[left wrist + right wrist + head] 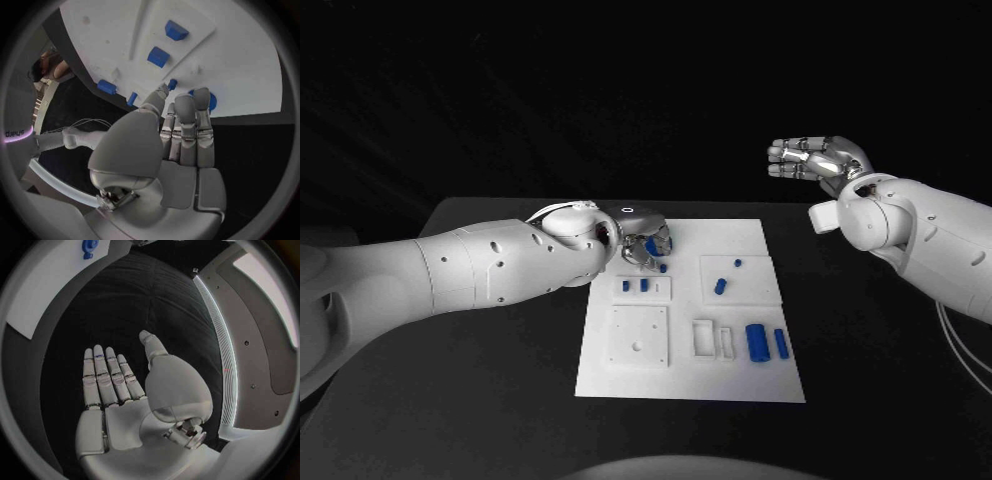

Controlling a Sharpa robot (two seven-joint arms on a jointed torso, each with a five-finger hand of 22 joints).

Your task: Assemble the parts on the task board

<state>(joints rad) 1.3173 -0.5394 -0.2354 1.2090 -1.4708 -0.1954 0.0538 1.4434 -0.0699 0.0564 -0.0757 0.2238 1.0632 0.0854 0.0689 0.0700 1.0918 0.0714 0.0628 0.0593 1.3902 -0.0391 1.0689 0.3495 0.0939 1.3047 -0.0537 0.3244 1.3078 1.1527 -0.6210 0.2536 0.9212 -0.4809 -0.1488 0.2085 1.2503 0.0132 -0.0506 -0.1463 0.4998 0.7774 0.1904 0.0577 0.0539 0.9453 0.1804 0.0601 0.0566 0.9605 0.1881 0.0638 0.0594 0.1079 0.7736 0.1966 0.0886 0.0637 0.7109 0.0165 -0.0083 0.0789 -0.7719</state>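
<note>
Left robot hand (640, 243) over board (733, 380) (grasp unclear)

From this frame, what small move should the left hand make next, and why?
Probably lower the left hand a little and close its fingertips on the small blue part just ahead of them. The hand looks empty over the task board's far-left corner, while the right hand is raised off the board.
</note>
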